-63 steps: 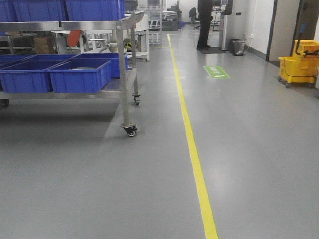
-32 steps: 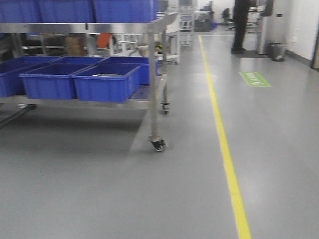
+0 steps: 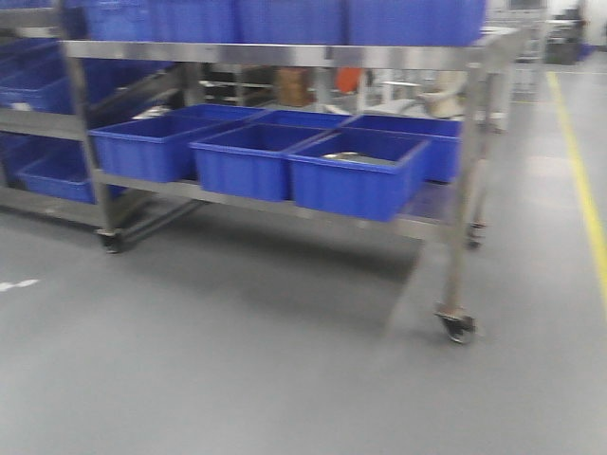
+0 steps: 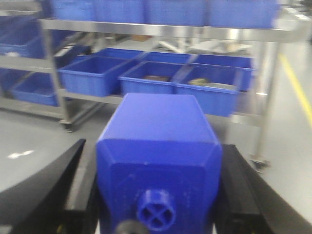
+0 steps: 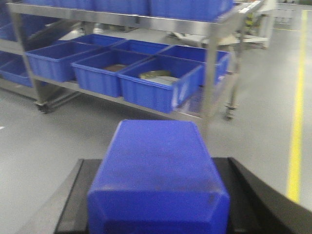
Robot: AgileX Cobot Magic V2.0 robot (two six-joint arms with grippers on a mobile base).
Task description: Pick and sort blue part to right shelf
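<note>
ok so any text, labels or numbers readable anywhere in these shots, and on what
None readable: no print shows on the blue bins, the steel shelf, the knobbed blue block or the second blue block.
The white floor mark is too blurred to read.

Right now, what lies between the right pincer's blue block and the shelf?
Only bare grey floor, seen in the right wrist view, separates the blue block from the shelf.

A steel-framed shelf [image 3: 285,54] on castors stands on the grey floor [image 3: 237,379]; open blue bins [image 3: 356,185] sit side by side on its lower tier.
</note>
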